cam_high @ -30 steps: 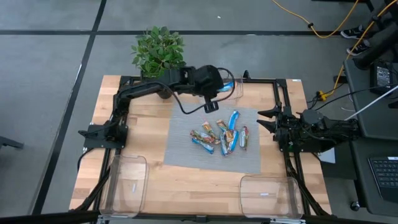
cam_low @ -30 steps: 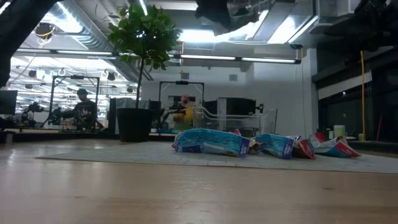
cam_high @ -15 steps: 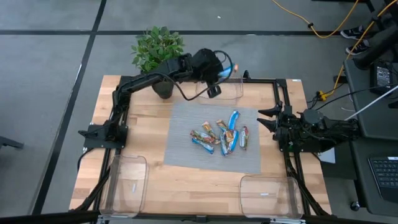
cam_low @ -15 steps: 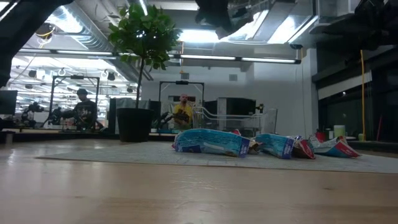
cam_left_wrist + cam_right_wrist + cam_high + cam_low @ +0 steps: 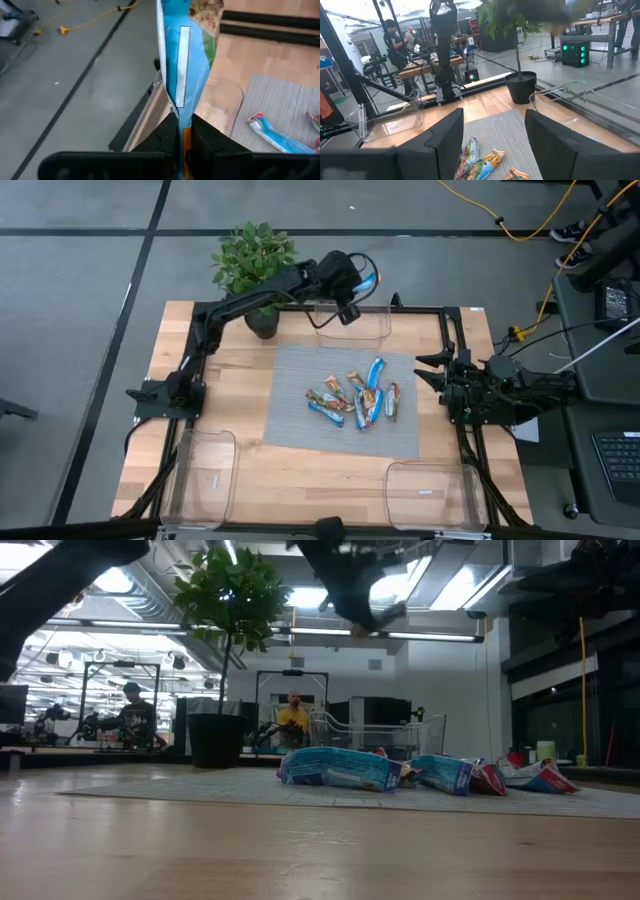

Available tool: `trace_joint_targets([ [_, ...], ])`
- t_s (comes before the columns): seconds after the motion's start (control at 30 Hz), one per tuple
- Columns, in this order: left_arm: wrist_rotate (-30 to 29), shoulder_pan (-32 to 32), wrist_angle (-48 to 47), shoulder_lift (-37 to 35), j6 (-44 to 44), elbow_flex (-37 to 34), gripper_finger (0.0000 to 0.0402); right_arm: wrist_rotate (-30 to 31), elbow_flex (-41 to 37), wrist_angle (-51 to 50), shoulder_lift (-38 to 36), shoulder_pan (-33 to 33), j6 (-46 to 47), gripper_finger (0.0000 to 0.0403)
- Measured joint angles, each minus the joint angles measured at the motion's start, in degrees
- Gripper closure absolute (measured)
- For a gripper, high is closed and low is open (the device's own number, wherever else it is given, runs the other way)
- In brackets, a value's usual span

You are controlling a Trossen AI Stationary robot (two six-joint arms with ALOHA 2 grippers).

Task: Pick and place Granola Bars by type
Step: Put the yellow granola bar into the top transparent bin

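blue bar aloft at the far bin

the left gripper (image 5: pixel 352 292) is up high over the far edge of the table, above the clear bin at the far edge (image 5: pixel 352 322), and its fingers are pinched tight on a blue granola bar (image 5: pixel 181 55). in the left wrist view the wrapper stands up straight from the clamped fingers (image 5: pixel 161 137), a pale strip running down its length and a brown patch at the upper end, with the bin's rim and the grey mat (image 5: pixel 300 415) below it. from above, a sliver of blue shows right at the gripper by the potted plant (image 5: pixel 254 262).

the rest of the granola bars (image 5: pixel 356 398) lie in a loose cluster on the mat at mid-table, blue, silver and orange-red wrappers overlapping and touching. in the low view the nearest blue ones lie flat on the mat with the left arm (image 5: pixel 345 580) dark overhead.

the right gripper (image 5: pixel 432 372) waits at the right edge of the table, clear of the bars, its fingers spread apart and holding nothing; its wrist view looks between the two fingers (image 5: pixel 445 140) toward the pile. two more clear bins sit at the near corners, the left near bin (image 5: pixel 200 477) and the right near bin (image 5: pixel 432 493). people (image 5: pixel 294 720) show in the room beyond the table
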Motion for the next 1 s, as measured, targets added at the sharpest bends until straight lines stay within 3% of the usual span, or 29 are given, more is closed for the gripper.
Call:
trace_joint_targets([
  [1.0, 1.9, -0.8, -4.4, 16.4, -3.8, 0.0, 0.038, -0.1, 0.0, -0.1, 0.0, 0.0, -1.0, 0.0189],
])
